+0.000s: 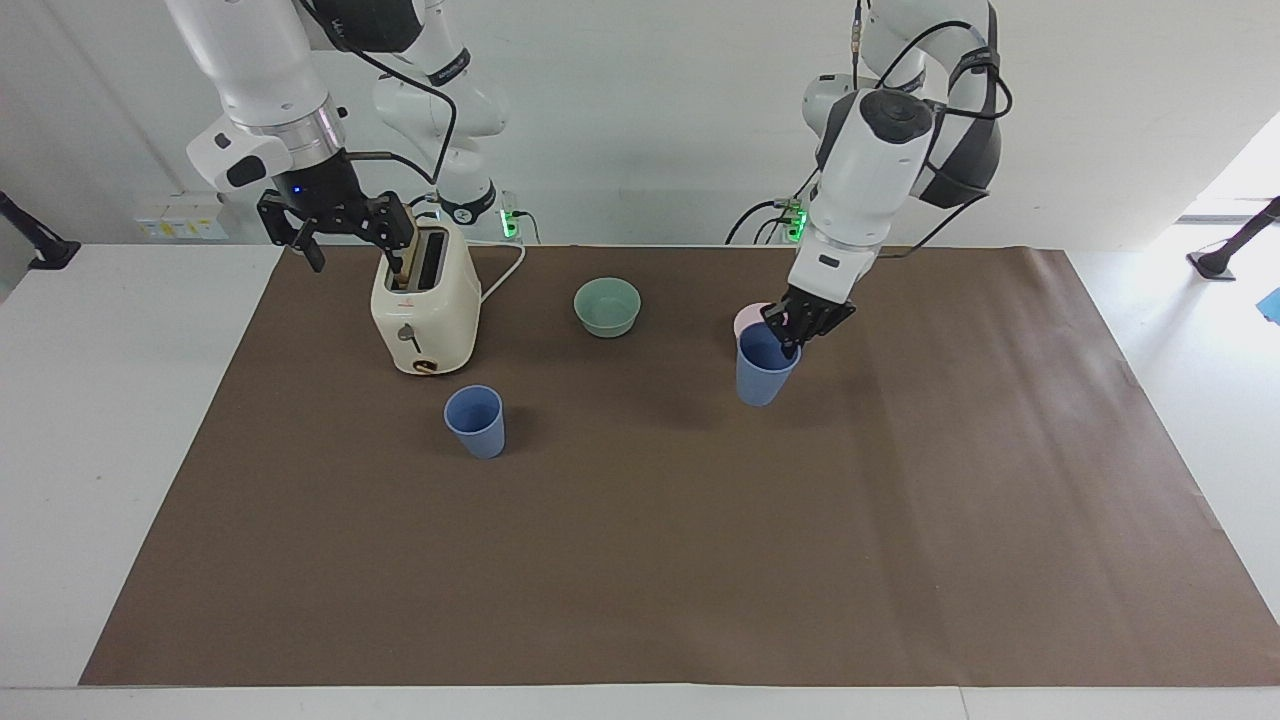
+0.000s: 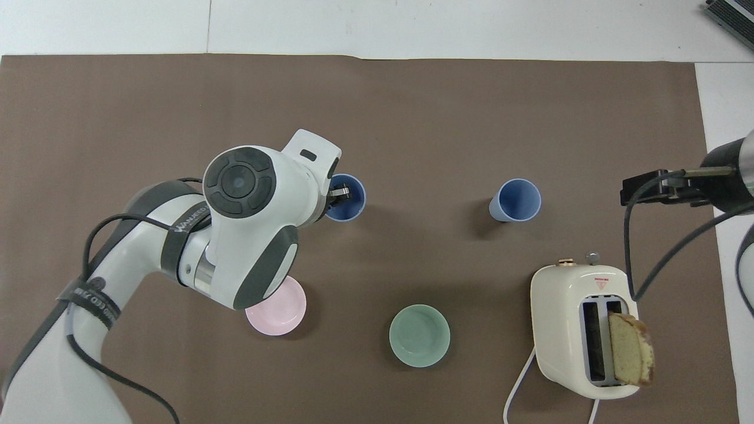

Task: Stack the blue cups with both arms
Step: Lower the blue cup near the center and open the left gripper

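My left gripper (image 1: 795,335) is shut on the rim of one blue cup (image 1: 765,372) and holds it upright above the mat, in front of the pink bowl in the facing view. In the overhead view this cup (image 2: 350,200) shows beside the left gripper (image 2: 339,194), partly under the wrist. The other blue cup (image 1: 476,420) stands upright on the mat, farther from the robots than the toaster; it also shows in the overhead view (image 2: 516,200). My right gripper (image 1: 335,228) waits open and empty above the toaster's end of the table (image 2: 648,189).
A cream toaster (image 1: 425,310) with a bread slice (image 2: 630,356) in a slot stands toward the right arm's end. A mint-green bowl (image 1: 607,305) and a pink bowl (image 2: 283,312) sit nearer to the robots. A brown mat (image 1: 640,560) covers the table.
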Robot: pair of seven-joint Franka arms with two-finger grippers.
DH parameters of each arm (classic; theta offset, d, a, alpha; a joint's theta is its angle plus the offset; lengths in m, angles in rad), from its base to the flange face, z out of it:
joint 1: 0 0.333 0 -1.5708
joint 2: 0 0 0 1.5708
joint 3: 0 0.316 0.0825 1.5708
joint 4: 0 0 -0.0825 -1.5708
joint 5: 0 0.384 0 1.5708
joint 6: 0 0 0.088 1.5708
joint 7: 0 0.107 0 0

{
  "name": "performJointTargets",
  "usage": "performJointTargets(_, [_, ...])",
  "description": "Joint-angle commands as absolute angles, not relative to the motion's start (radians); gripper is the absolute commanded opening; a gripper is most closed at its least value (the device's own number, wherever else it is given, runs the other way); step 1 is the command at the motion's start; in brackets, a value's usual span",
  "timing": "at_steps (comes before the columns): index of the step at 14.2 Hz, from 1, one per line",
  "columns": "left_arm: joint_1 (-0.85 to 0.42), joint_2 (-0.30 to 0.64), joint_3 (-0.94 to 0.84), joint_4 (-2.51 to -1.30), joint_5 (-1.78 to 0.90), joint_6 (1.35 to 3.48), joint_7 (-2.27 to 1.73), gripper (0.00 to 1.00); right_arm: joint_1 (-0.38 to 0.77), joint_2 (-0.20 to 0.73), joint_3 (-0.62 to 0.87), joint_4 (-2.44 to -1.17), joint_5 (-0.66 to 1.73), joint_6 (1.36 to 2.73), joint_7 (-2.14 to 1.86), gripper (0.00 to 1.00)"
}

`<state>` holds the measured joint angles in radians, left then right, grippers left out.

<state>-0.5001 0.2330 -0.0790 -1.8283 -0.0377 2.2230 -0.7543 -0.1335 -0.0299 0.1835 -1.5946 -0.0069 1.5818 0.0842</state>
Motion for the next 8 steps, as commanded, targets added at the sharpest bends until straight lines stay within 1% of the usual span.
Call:
performJointTargets(1, [-0.538, 0.264, -0.061, -1.824, 0.015, 2.261, -0.775, 0.0, -0.146, -0.028, 0.19, -1.589, -0.002, 1.582, 0.071, 1.0])
performJointTargets(5, [-0.549, 0.271, -0.063, -1.848, 0.015, 2.292, -0.77, 0.0, -0.146, -0.028, 0.189, -1.589, -0.002, 1.58, 0.071, 1.0])
performJointTargets(8, [-0.552, 0.295, -0.063, -1.851, 0.017, 2.312, -0.765, 0.0, -0.146, -0.028, 0.19, -1.589, -0.002, 1.58, 0.071, 1.0])
